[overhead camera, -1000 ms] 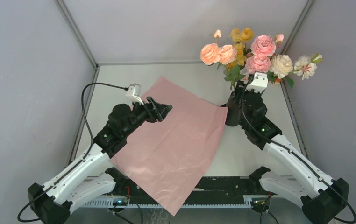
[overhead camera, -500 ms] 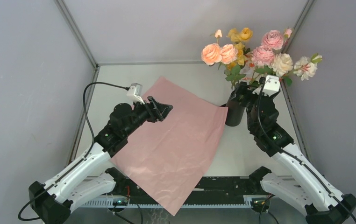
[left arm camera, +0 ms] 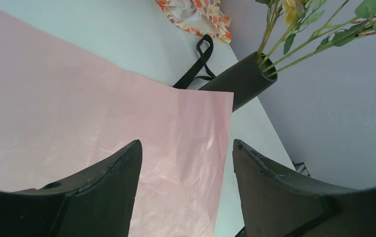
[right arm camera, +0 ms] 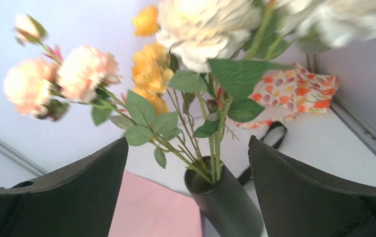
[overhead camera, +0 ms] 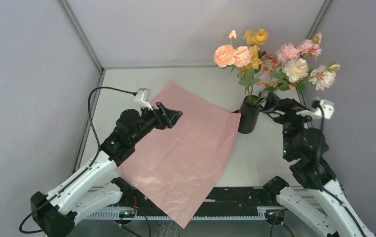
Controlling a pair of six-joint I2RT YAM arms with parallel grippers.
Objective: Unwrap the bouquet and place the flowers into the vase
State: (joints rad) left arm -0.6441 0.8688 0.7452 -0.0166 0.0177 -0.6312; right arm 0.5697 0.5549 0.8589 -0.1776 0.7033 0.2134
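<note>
- Top view: vase (overhead camera: 248, 117) upright on the table (overhead camera: 127, 86). The flowers (overhead camera: 255, 52) stand in it, heads fanned above the vase and to its right.
- Pink wrapping paper (overhead camera: 186, 148) lies flat to the left of the vase, with one corner at its base.
- Left gripper (overhead camera: 172, 116) is over the paper's left part, well left of the vase. Right gripper (overhead camera: 272, 104) is just right of the vase, near the lower stems and apart from it.
- Left wrist view: jaws parted and holding nothing, only paper showing in the gap below. The vase sits past the paper's corner, stems in its mouth. Black ribbon (left arm camera: 201, 59) lies just behind the vase, floral-print cloth (left arm camera: 196, 12) farther behind.
- Right wrist view: jaws spread wide and empty. The vase is ahead between them, untouched, with stems and leaves rising from its mouth. The upper blooms are blurred. Cloth and ribbon lie behind the vase to its right, paper to its left.
</note>
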